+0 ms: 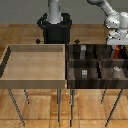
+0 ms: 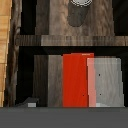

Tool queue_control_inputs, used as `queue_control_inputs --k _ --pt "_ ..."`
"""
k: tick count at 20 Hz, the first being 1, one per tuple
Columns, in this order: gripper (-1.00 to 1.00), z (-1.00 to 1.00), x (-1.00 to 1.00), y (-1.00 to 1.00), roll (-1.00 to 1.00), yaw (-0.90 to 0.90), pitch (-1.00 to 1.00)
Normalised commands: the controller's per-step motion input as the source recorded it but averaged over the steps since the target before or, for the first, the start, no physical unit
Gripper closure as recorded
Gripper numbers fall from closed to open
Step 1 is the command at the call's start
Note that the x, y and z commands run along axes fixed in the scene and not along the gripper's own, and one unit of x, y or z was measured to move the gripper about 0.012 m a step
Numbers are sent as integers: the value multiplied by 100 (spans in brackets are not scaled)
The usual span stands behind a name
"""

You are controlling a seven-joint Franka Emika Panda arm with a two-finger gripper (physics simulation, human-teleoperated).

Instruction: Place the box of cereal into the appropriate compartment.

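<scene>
Hovering over the far corner of the dark divided tray point(image 1: 95, 67) at the exterior view's right, the claw point(image 1: 116, 44) has the cereal box point(image 2: 78, 80) below it, a sliver of red showing under the arm. The wrist view shows the box inside a compartment, beside a pale see-through box shape that overlaps its right edge; whether the claw grips or has let go cannot be told. A grey can point(image 2: 80, 9) sits in the next compartment. Judged so, this is the placing step; next comes opening fully and lifting straight up, clear of the dividers.
</scene>
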Motion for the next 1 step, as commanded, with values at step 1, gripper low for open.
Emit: queue_control_inputs --k 1 --pt "-100 0 0 0 0 0 0"
